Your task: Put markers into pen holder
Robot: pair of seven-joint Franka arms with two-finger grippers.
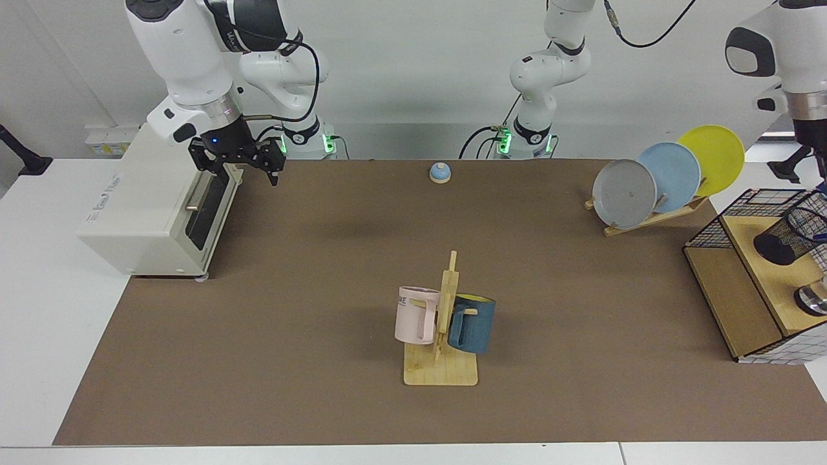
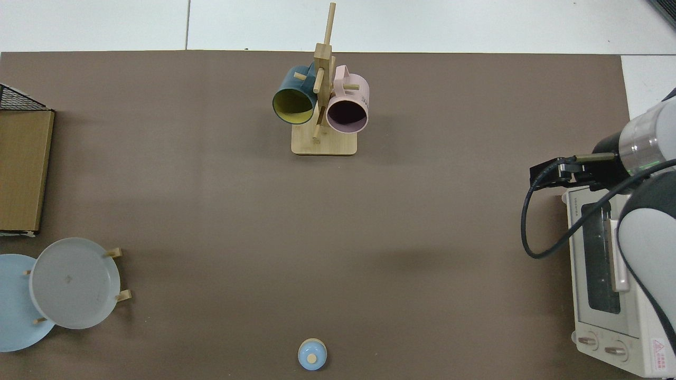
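The pen holder (image 1: 789, 235), a black mesh cup, stands leaning on the wooden shelf (image 1: 730, 290) at the far right edge of the facing view. My left gripper (image 1: 822, 173) hangs just above the holder's rim and is mostly cut off by the frame. A small blue tip (image 1: 820, 190) shows right under it; it looks like the marker's end, and I cannot tell whether it is held. My right gripper (image 1: 248, 175) waits open beside the toaster oven (image 1: 155, 213), holding nothing; it shows too in the top view (image 2: 545, 176). The top view does not reach the holder or the marker.
A mug tree (image 1: 446, 323) with a pink and a dark blue mug stands mid-table. A plate rack (image 1: 697, 203) with three plates is at the back right, and a small blue bell (image 1: 439, 172) at the back. A black wire grid (image 1: 762, 201) backs the shelf.
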